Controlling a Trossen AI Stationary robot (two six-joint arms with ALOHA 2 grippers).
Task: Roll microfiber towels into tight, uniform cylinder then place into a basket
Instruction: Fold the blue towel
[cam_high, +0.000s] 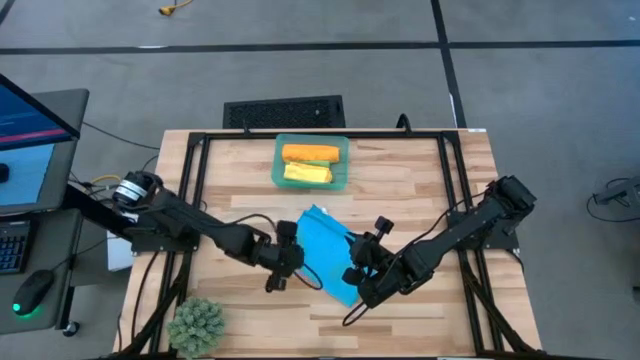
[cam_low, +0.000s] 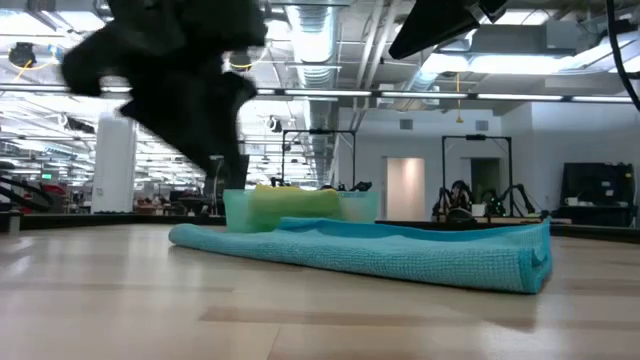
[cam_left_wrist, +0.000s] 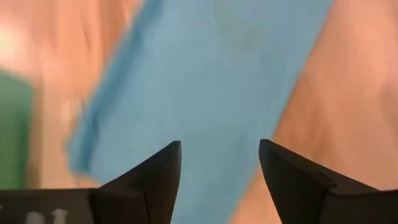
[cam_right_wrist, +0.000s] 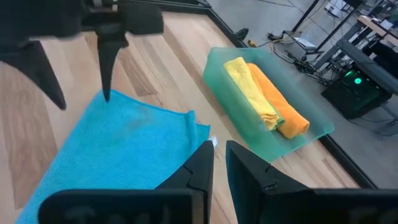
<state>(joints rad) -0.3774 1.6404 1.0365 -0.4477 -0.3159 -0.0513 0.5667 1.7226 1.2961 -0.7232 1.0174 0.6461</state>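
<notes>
The bright blue microfiber towel lies flat on the table as a folded strip. My left gripper hangs open above the strip's left edge, clear of it. My right gripper hovers over the strip's near right end. A narrow gap shows between its fingers and nothing is in it. The teal basket at the far side holds an orange roll and a yellow roll side by side.
A spiky green plant ball sits at the near left corner. Black frame rails run along the table's left, far and right sides. Bare wood lies between the towel and the basket and to the right.
</notes>
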